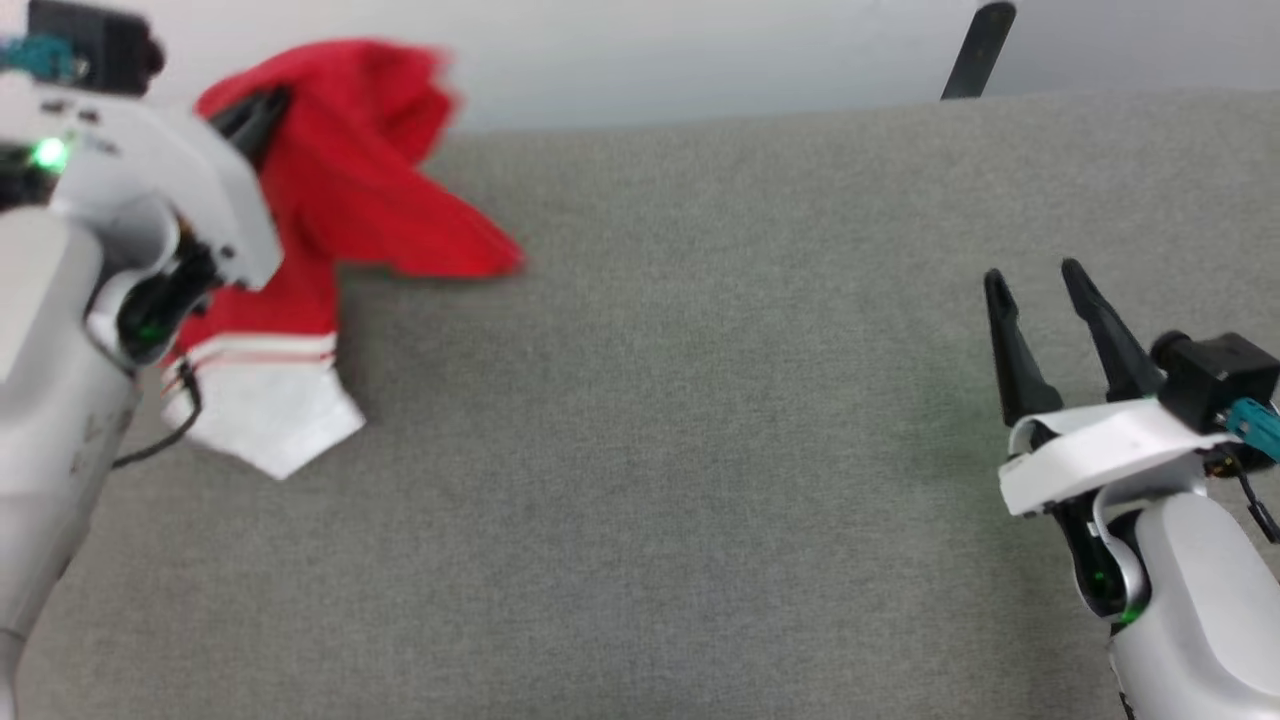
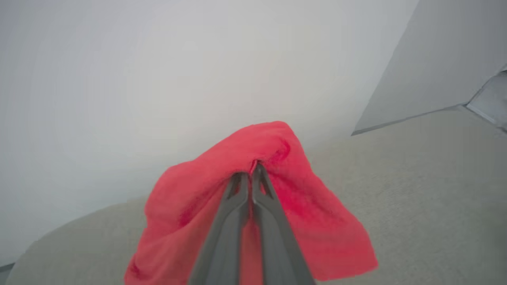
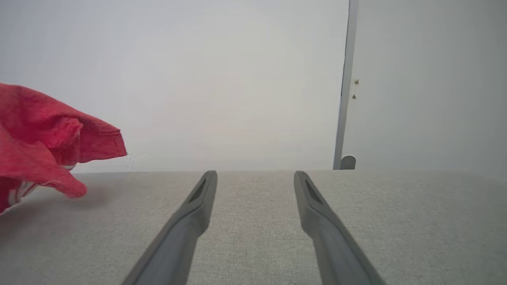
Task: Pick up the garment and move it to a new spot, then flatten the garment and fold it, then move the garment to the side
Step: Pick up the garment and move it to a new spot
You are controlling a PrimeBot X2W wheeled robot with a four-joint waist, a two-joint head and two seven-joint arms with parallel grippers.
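Now, from my head, my left gripper [image 1: 262, 108] is clamped on the garment [image 1: 350, 190], bunched above the far left corner of the grey table [image 1: 650, 450], its white sleeve hanging toward it. My right gripper [image 1: 1033, 275] hovers wide apart over the table's right side. At my left wrist, the fingers pinch a red fold. My right wrist shows jaws with nothing between them. I should lift until the sleeve clears the table, then carry slowly.

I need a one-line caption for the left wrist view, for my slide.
Left gripper shut on a fold of the red jersey, grey fabric surface and pale wall behind.
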